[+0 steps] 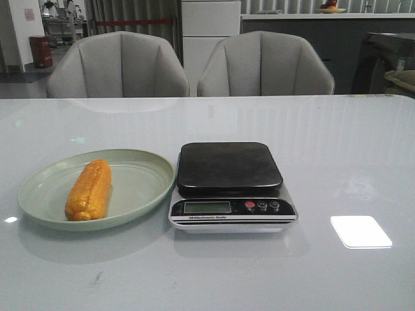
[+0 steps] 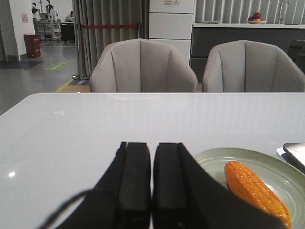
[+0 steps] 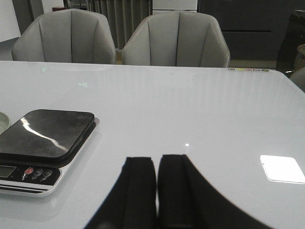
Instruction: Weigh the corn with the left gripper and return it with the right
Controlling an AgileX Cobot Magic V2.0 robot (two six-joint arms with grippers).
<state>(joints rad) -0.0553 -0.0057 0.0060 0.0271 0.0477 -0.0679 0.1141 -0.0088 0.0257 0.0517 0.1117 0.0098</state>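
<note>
even, cool indoor light from overhead. the glossy table (image 1: 337,162) mirrors it: a bright rectangular glare patch (image 1: 361,231) lies near the front right, and faint vertical streaks run across the far half. soft shadows sit under the plate (image 1: 139,188) and the scale (image 1: 231,188), whose dark top (image 3: 47,131) carries a white streak in the right wrist view. the front view is slightly soft and grainy. in both wrist views the black fingers (image 2: 136,181) are close, dark and featureless. the background room is dimmer.
</note>
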